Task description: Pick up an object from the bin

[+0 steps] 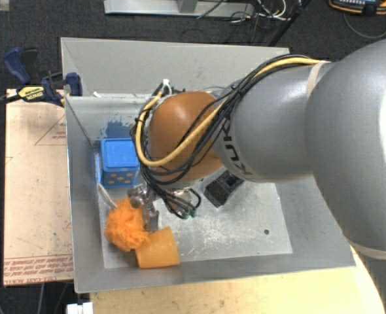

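Note:
My gripper (148,218) is low in the bin's front left corner, under the arm's orange cover. Its tip sits against the right side of a fluffy orange ball (123,228) on the floor. An orange wedge-shaped block (158,249) lies just in front of the gripper, touching the ball. A blue box (119,161) with dark dots on its side stands behind them, near the left wall.
A black rectangular thing (222,188) lies mid-bin, partly under the arm. The big grey arm and its cables cover the bin's right and back. Bare floor shows at the front right.

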### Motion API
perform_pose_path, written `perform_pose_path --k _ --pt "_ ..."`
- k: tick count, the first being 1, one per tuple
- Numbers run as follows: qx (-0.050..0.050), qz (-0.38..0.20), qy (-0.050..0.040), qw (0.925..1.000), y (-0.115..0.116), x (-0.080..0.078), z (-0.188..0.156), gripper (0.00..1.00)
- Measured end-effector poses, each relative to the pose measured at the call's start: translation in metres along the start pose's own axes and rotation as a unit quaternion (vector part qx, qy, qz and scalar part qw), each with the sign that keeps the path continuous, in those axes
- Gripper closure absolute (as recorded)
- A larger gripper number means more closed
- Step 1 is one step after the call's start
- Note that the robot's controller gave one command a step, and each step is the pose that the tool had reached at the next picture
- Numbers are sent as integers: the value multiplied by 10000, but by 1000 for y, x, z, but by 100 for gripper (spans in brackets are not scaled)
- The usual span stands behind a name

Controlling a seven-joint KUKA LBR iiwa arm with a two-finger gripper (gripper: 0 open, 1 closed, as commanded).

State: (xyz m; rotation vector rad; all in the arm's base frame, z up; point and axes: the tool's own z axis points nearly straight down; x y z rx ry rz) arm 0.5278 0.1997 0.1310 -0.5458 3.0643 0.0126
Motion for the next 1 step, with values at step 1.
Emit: perform_pose_path --k 1 --pt "-14 -1422 80 9898 2 28 -129 100"
